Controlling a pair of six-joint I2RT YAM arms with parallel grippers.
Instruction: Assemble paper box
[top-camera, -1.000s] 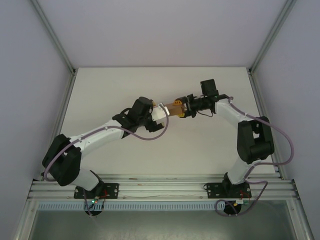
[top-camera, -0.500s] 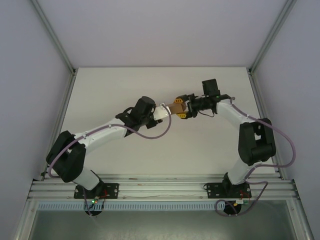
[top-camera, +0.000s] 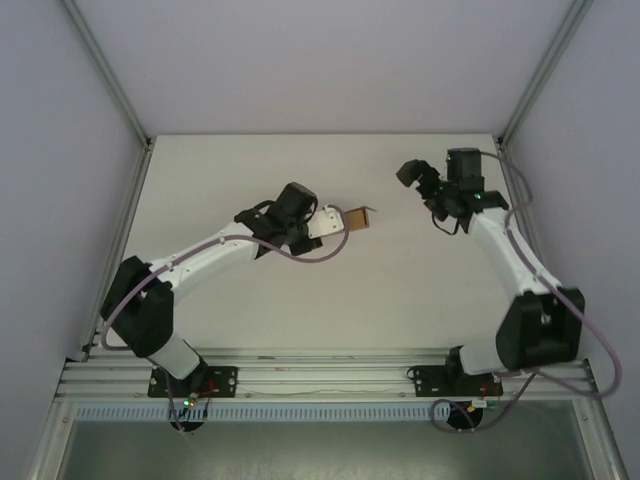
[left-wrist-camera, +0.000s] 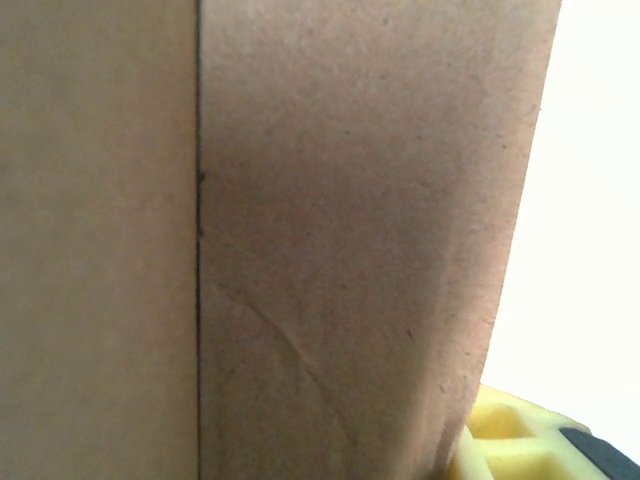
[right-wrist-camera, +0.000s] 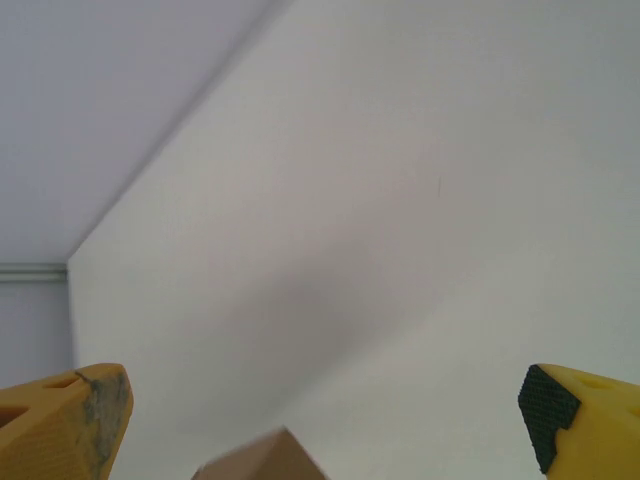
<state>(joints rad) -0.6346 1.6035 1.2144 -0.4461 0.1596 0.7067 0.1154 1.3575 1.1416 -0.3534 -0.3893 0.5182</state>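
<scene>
Brown kraft cardboard, folded into a small rectangular paper box (top-camera: 358, 217), is being gripped at its left end by the left gripper (top-camera: 338, 222), whose jaws are being pressed onto it from both sides. The box is being held near the middle of the white table (top-camera: 250, 170), and whether it is touching the surface cannot be told. The end facing away from the gripper is being shown as darker and seems open, with a short flap raised beside it; whether anything is lying inside cannot be made out. In the left wrist view, two plain cardboard panels divided by a straight fold are being pressed close to the lens, with a yellow foam finger pad (left-wrist-camera: 500, 440) being seen at the lower right edge of the box. The right gripper (top-camera: 411, 175) is being held well apart from the box, off to its right and further back, released and grasping nothing. Its two yellow fingertips (right-wrist-camera: 70, 415) are being spread wide in the right wrist view, where a brown corner of the box is being glimpsed between them at the bottom edge. Nothing is standing between the two grippers. The long axis of the box is being pointed from the left gripper across the table towards the right arm's side, roughly level.
</scene>
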